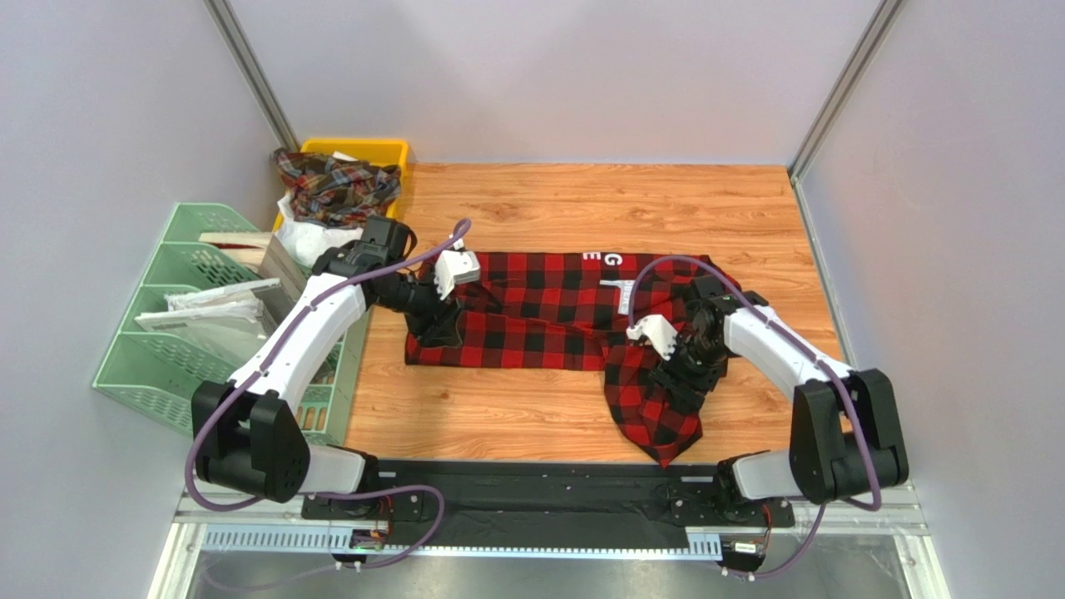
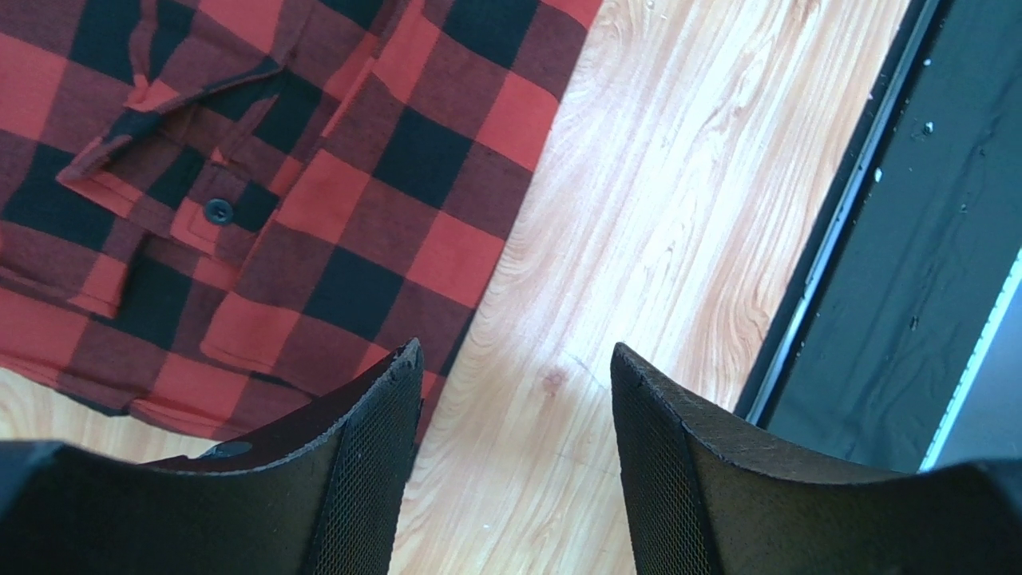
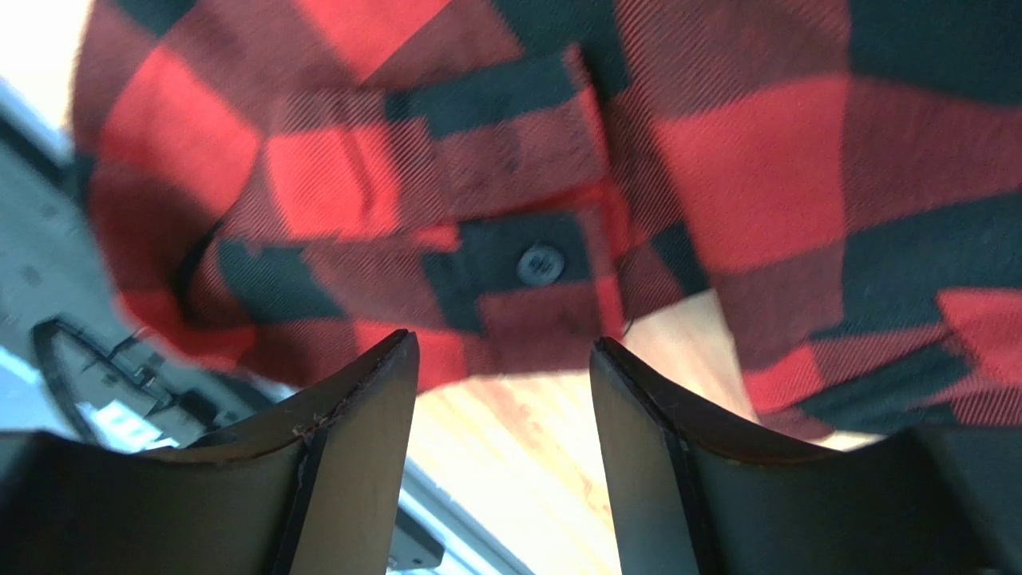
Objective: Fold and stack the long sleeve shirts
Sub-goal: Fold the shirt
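A red-and-black checked long sleeve shirt (image 1: 538, 312) lies spread across the wooden table, one sleeve (image 1: 656, 406) trailing toward the near right. My left gripper (image 1: 438, 327) is at the shirt's near left corner. In the left wrist view it (image 2: 516, 350) stands open over bare wood, with the shirt's hem and a buttoned cuff (image 2: 216, 212) just to the left. My right gripper (image 1: 694, 362) hovers over the trailing sleeve. In the right wrist view it (image 3: 502, 342) is open with nothing between its fingers, and a buttoned cuff (image 3: 540, 261) is right ahead of the tips.
A yellow bin (image 1: 381, 150) at the back left holds another dark plaid shirt (image 1: 335, 185). A green rack (image 1: 188, 312) with papers stands along the left edge. The black base strip (image 1: 550, 481) runs along the near edge. Grey walls close in three sides.
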Controlling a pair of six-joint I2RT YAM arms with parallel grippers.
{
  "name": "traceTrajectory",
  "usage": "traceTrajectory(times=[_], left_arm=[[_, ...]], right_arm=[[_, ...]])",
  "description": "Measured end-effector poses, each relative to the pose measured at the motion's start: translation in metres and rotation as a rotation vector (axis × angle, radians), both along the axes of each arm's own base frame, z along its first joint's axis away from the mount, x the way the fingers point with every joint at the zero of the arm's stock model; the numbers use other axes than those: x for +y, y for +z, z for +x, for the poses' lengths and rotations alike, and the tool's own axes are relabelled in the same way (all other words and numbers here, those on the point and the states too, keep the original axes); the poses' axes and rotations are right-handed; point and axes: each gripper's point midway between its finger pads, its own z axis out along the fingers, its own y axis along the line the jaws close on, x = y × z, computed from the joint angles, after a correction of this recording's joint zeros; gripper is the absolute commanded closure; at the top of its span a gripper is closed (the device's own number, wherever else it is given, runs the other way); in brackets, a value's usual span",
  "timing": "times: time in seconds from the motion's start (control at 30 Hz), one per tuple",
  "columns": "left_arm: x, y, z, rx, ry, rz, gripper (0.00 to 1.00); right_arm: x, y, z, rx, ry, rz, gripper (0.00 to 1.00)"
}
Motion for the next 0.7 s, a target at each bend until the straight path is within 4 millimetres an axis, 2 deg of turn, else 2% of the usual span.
traceTrajectory(times=[0.27, 0.33, 0.37, 0.4, 0.47, 0.5, 0.6, 0.7], left_arm=[[0.001, 0.006, -0.01, -0.013, -0.002, -0.01, 0.33], [0.001, 0.008, -0.011, -0.015, -0.003, -0.014, 0.33], [0.001, 0.008, -0.012, -0.014, -0.004, -0.016, 0.33], [0.001, 0.009, -0.012, -0.012, -0.005, -0.017, 0.33], [0.0, 0.009, -0.012, -0.011, -0.006, -0.02, 0.34], [0.0, 0.009, -0.012, -0.011, -0.007, -0.022, 0.34], [-0.001, 0.01, -0.013, -0.013, -0.008, -0.026, 0.34], [-0.001, 0.014, -0.013, -0.027, -0.009, -0.032, 0.34]], right_arm=[[-0.007, -0.02, 0.015, -0.025, -0.041, -0.095, 0.34], [-0.01, -0.024, 0.015, -0.028, -0.051, -0.115, 0.42], [-0.012, -0.025, 0.014, -0.027, -0.054, -0.127, 0.5], [-0.012, -0.025, 0.014, -0.029, -0.054, -0.132, 0.63], [-0.012, -0.025, 0.012, -0.019, -0.061, -0.132, 0.72], [-0.011, -0.025, 0.01, -0.009, -0.069, -0.128, 0.81], [-0.007, -0.02, 0.001, 0.027, -0.076, -0.105, 0.97], [0.002, 0.0, -0.002, 0.032, -0.089, -0.058, 1.0]])
